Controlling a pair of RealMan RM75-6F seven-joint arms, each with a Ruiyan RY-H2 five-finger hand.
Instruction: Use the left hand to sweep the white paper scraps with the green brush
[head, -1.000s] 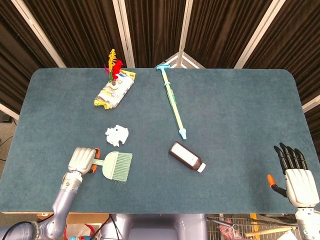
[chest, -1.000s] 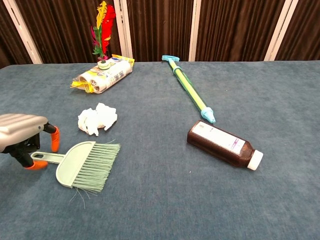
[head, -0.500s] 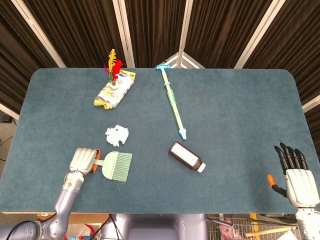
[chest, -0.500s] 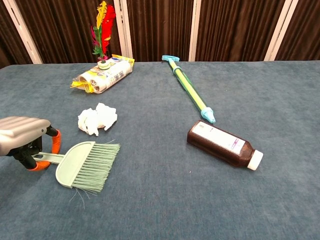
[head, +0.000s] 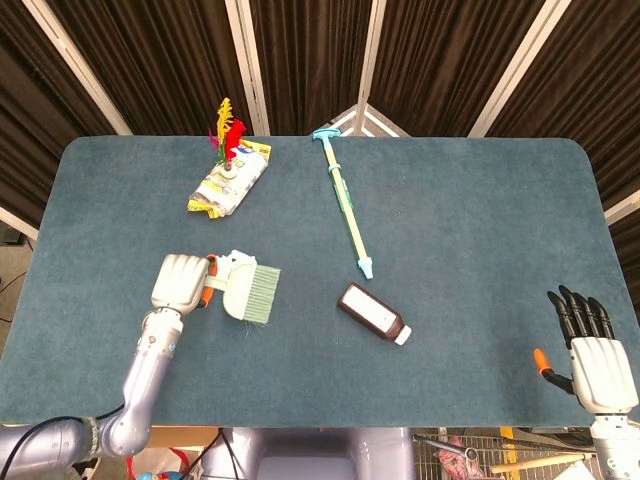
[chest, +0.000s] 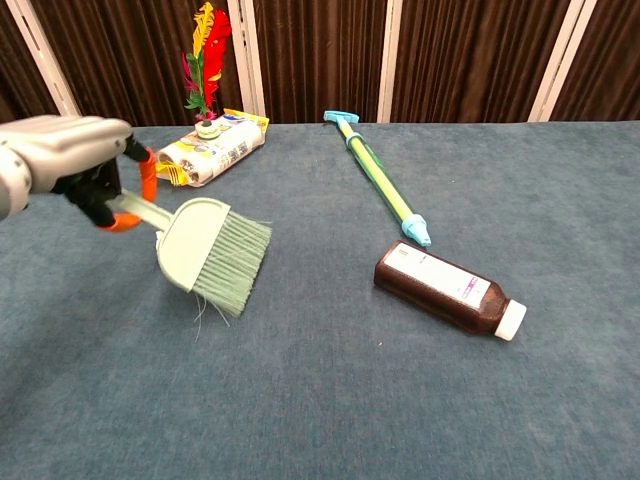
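My left hand (head: 181, 281) (chest: 72, 153) grips the handle of the green brush (head: 250, 289) (chest: 211, 250) and holds it raised above the table, bristles pointing right and down. The white paper scraps (head: 238, 258) show only as a small white edge behind the brush head in the head view; in the chest view the brush hides them. My right hand (head: 590, 345) is held open above the table's near right corner, far from the brush, holding nothing.
A brown bottle (head: 373, 314) (chest: 448, 289) lies right of the brush. A long green and yellow stick (head: 343, 200) (chest: 381, 181) runs toward the back edge. A yellow packet (head: 229, 178) (chest: 208, 150) with coloured feathers (chest: 203, 50) lies at the back left.
My left hand has lifted the brush off the table and carried it toward the back, over the paper scraps. The right hand has stayed still.
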